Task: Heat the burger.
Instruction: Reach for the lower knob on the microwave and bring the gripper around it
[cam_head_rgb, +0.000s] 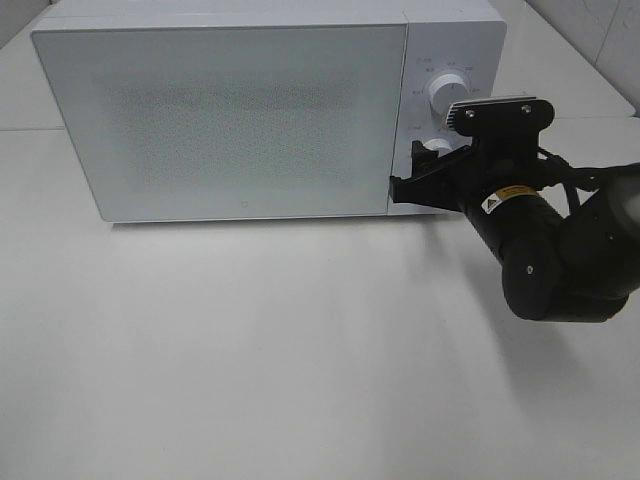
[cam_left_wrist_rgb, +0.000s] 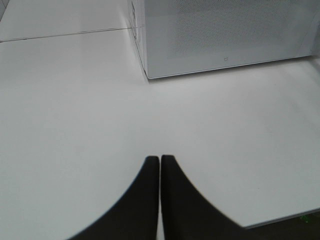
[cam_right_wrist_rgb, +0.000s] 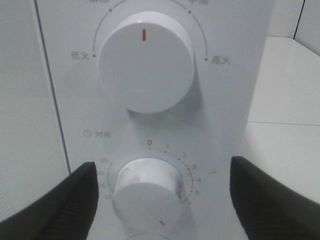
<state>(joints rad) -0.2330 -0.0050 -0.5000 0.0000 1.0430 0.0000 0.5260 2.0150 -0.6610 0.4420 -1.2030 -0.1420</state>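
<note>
No burger shows in any view. The white microwave (cam_head_rgb: 230, 110) stands at the back of the table with its door (cam_head_rgb: 220, 120) shut. My right gripper (cam_head_rgb: 425, 168) is at its control panel, open, with the black fingers (cam_right_wrist_rgb: 75, 195) on either side of the lower timer knob (cam_right_wrist_rgb: 150, 192) and not touching it. That knob's mark sits away from zero. Above it is the power knob (cam_right_wrist_rgb: 146, 62), its red mark pointing up. My left gripper (cam_left_wrist_rgb: 160, 161) hovers over the bare table in front of the microwave's left corner, fingers pressed together and holding nothing.
The white table (cam_head_rgb: 250, 350) spreads in front of the microwave. Its front edge (cam_left_wrist_rgb: 280, 220) shows near my left gripper. My right arm's black body (cam_head_rgb: 560, 250) hangs over the table's right side. A tiled wall (cam_head_rgb: 600, 40) rises behind on the right.
</note>
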